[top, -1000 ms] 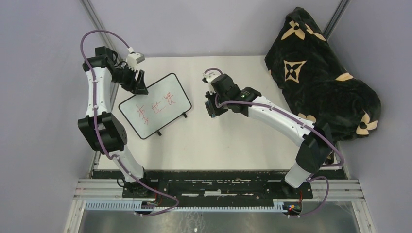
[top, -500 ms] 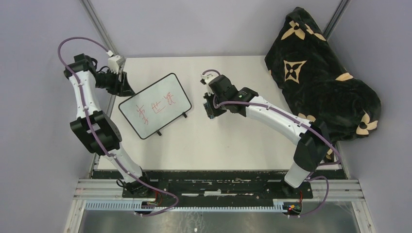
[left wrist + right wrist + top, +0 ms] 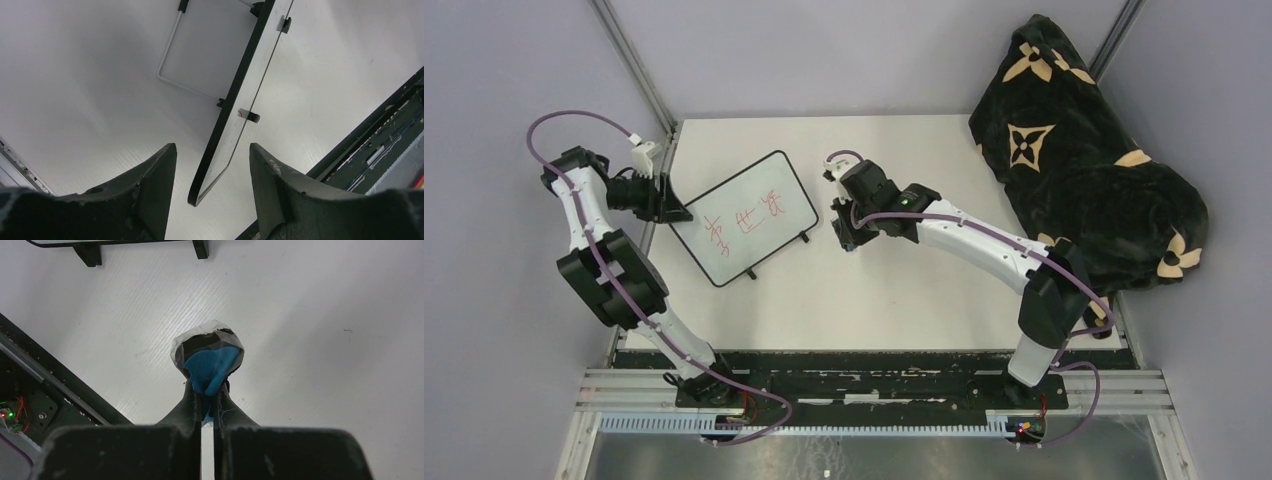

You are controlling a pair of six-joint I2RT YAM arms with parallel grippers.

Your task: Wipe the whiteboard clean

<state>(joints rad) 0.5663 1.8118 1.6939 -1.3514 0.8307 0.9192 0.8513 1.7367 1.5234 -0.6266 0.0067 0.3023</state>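
Observation:
The whiteboard [image 3: 744,215] with a black frame and red writing stands tilted on small black feet at the table's left. My left gripper [image 3: 674,205] is open at the board's left corner; in the left wrist view the board's edge [image 3: 235,115] lies between the two fingers without touching. My right gripper [image 3: 844,232] is shut on a blue eraser wad wrapped in clear film [image 3: 209,357], held above the table just right of the board's feet [image 3: 90,252].
A black blanket with tan flower patterns [image 3: 1084,160] is heaped at the table's back right. The black rail [image 3: 874,365] runs along the table's near edge. A metal post [image 3: 639,60] stands by the left arm.
My left gripper has moved from the board's upper left edge down and left to its left corner. My right gripper with the eraser has moved slightly left toward the board.

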